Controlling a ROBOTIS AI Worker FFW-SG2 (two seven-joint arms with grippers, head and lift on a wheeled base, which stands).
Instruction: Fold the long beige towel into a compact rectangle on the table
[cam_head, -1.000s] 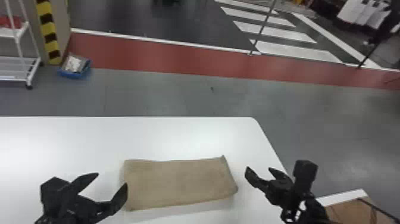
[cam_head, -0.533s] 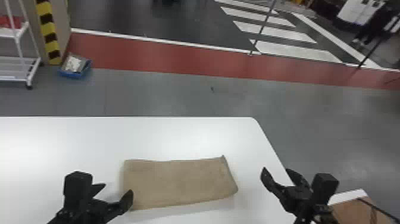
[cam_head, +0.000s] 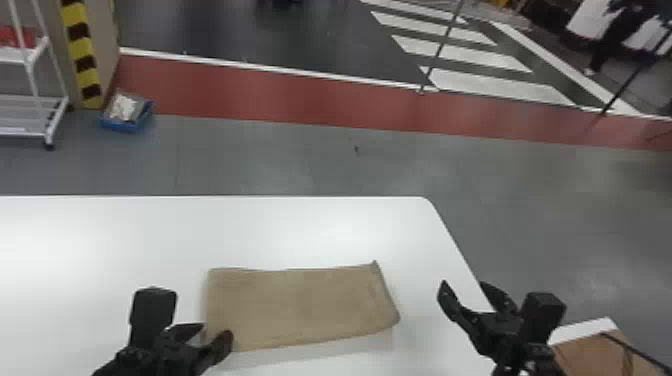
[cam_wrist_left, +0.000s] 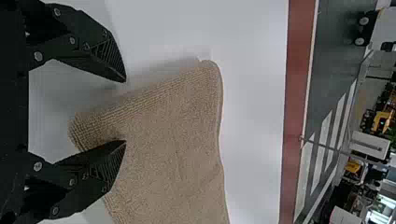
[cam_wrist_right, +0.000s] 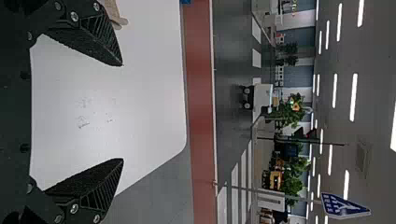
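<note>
Both stand open: black two-fingered left gripper (cam_wrist_left: 125, 112) at rectangular beige cloth towel (cam_head: 300, 307), black two-fingered right gripper (cam_wrist_right: 122, 112) beyond; shallow left pinch could misalign layers

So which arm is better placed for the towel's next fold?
Likely left: the left gripper sits open at the towel's left end, while the right gripper is open but well off its right end.

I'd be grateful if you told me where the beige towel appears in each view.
Head view: the towel lies between left tool and right tool.
Left wrist view: one end, partly behind a finger.
Right wrist view: a small piece at the picture's edge, beside a finger.
Shared landmark: the red floor strip.
</note>
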